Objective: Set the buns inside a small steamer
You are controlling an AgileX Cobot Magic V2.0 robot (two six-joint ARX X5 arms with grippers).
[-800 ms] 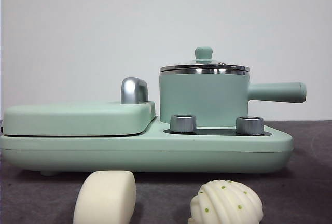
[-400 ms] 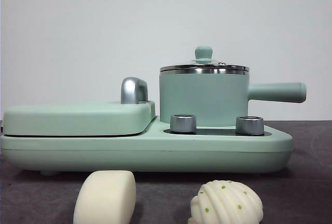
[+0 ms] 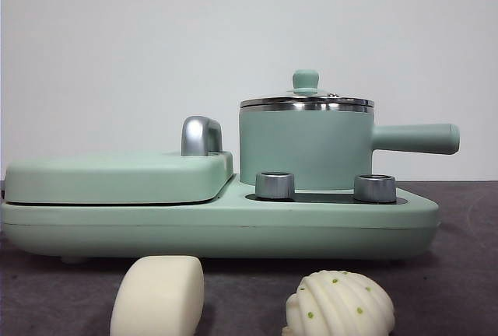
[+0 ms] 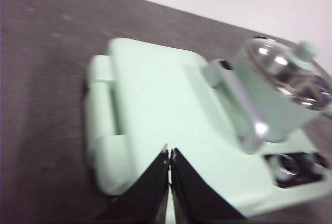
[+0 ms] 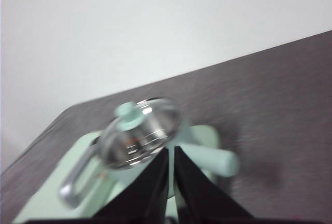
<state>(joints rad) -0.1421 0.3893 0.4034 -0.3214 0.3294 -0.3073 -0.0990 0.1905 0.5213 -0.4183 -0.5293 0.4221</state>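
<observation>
In the front view the smooth oblong bun [image 3: 158, 295] and the ribbed shell-shaped bun [image 3: 339, 303] with green dots lie on the table in front of the cooker. The small steamer [image 3: 305, 145] stands on the cooker's right half, its lid on, its handle [image 3: 415, 138] pointing right. It also shows in the left wrist view [image 4: 282, 92] and the right wrist view [image 5: 141, 133]. My left gripper [image 4: 169, 154] is shut and empty short of the flat grill lid. My right gripper [image 5: 170, 151] is shut and empty held back from the steamer. Neither arm shows in the front view.
The mint-green cooker base [image 3: 218, 223] carries a flat lidded grill plate [image 3: 117, 176] with a steel handle [image 3: 201, 135] on its left half. Two steel knobs [image 3: 274, 185] sit in front of the steamer. A white wall stands behind.
</observation>
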